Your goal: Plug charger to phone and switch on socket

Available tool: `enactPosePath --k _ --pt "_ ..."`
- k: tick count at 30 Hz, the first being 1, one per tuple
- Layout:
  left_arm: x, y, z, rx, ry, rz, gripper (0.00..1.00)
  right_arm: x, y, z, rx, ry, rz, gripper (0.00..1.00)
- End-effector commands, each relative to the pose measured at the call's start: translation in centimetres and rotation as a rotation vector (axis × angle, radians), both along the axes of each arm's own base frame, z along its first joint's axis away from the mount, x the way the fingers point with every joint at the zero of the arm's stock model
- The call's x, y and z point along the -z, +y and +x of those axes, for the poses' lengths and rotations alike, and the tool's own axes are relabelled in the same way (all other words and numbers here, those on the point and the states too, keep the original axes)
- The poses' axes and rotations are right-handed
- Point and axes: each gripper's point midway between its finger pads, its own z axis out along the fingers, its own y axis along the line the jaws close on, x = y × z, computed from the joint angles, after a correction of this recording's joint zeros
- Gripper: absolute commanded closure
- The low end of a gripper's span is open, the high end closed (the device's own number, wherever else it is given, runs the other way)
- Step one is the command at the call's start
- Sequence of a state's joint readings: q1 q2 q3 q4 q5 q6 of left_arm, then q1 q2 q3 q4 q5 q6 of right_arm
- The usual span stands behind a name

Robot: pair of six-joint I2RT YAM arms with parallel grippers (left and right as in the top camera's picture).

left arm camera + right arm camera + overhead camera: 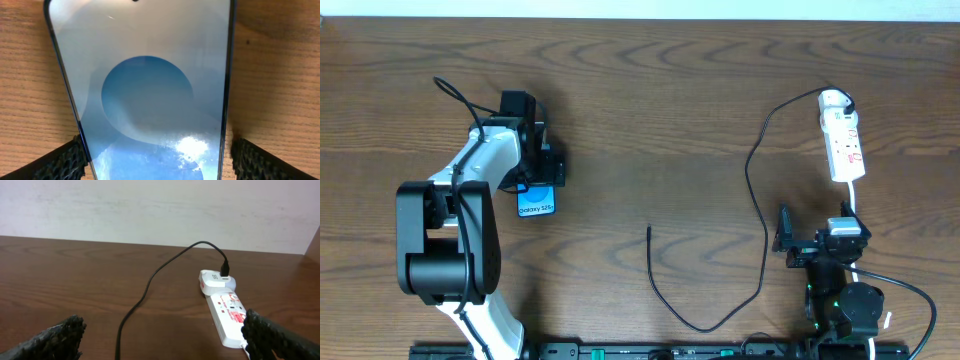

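The left gripper (156, 161) straddles the phone (150, 75) on the table's (640, 100) left, clamp unclear, while the right gripper (162, 337) gapes idle; a weak pinch on those thin edges could skid it askew.

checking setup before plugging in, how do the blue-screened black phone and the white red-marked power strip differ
The blue-screened black phone sits within the left gripper; the white power strip lies untouched. The thin black cable joins the strip but lies apart from the phone. Both lie flat.
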State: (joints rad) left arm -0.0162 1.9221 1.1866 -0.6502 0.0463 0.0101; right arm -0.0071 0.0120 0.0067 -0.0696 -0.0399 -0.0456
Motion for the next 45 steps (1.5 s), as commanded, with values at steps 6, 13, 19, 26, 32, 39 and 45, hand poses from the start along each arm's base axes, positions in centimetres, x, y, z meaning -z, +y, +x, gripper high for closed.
enactPosePath --k 6,13,19,26,32,39,45 --pt "1.52 0.57 -1.97 0.022 0.071 0.035 0.14 0.02 0.08 -0.03 -0.002 -0.001 -0.013 0.01" --pt "1.52 0.57 -1.97 0.022 0.071 0.035 0.18 0.01 0.08 -0.03 -0.002 -0.002 -0.012 0.01" --pt "1.52 0.57 -1.97 0.022 0.071 0.035 0.19 0.02 0.08 -0.03 -0.002 -0.001 -0.012 0.01" --pt "1.52 0.57 -1.96 0.022 0.071 0.035 0.23 0.01 0.08 -0.03 -0.002 -0.002 -0.012 0.01" --pt "1.52 0.58 -1.95 0.021 0.07 0.035 0.25 0.02 0.08 -0.03 -0.002 -0.001 -0.013 0.01" --pt "1.52 0.58 -1.95 0.021 0.07 0.035 0.34 0.0 0.08 -0.03 -0.002 -0.002 -0.012 0.01" --pt "1.52 0.57 -1.96 0.021 0.071 0.035 0.49 0.02 0.08 -0.03 -0.002 -0.001 -0.012 0.01"
